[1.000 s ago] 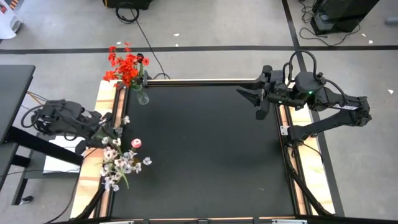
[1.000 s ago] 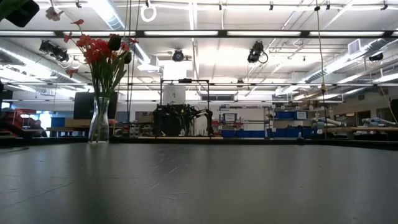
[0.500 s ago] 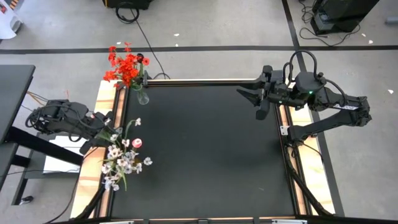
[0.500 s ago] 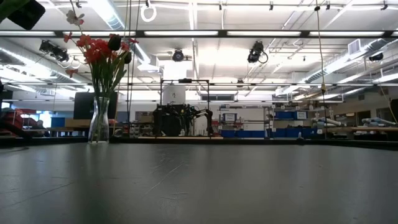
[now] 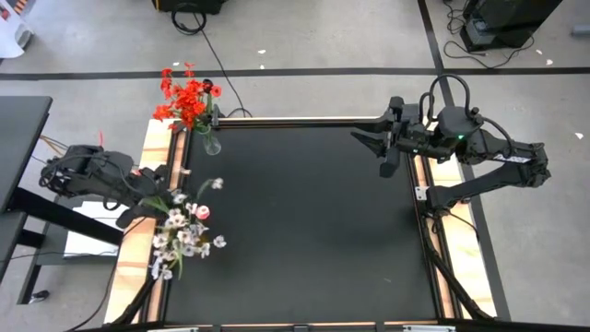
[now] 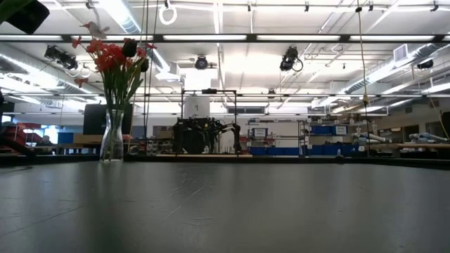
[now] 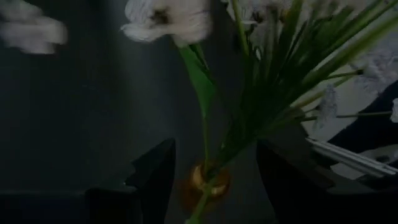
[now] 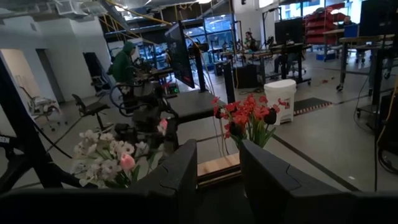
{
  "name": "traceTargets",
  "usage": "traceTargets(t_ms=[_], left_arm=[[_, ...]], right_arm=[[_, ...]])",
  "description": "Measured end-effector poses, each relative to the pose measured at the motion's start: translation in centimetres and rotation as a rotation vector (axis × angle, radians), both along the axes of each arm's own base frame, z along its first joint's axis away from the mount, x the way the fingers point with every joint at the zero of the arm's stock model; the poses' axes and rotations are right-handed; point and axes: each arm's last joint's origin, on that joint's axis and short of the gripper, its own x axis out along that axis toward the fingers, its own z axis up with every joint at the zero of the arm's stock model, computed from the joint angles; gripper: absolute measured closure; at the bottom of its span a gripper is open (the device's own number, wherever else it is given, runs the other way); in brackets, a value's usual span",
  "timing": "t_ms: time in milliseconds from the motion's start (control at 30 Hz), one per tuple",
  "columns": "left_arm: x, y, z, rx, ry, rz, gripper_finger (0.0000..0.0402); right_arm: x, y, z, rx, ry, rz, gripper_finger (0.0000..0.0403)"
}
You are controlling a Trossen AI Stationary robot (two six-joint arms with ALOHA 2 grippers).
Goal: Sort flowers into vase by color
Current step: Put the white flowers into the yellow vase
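The black desk lies bare across its centre and right, open room on all sides. At its upper-left corner a glass vase holds the red sprays. At the left edge, the left gripper has its jaws part open around stems of the white bunch, beside a pink tulip. The right gripper waits at the upper right, jaws apart. Grey taped floor surrounds; no writing reads.

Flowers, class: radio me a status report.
Left hand part open around stems of the white bunch. Right hand open, waiting far side. Red flowers already in vase.
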Motion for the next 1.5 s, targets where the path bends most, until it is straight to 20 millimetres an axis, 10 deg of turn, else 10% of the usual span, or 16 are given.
traceTargets(t_ms=[867,1500], left_arm=[[2.0,-0.2,0.7,-0.014,0.255,0.153,0.0173],[0.3,0.1,6.8,-0.07,-0.137,0.103,0.0173]], right_arm=[[0.0,0.0,0.0,0.0,0.0,0.001,0.0273],[0.0,0.0,0.0,0.0,0.0,0.0,0.0273]])
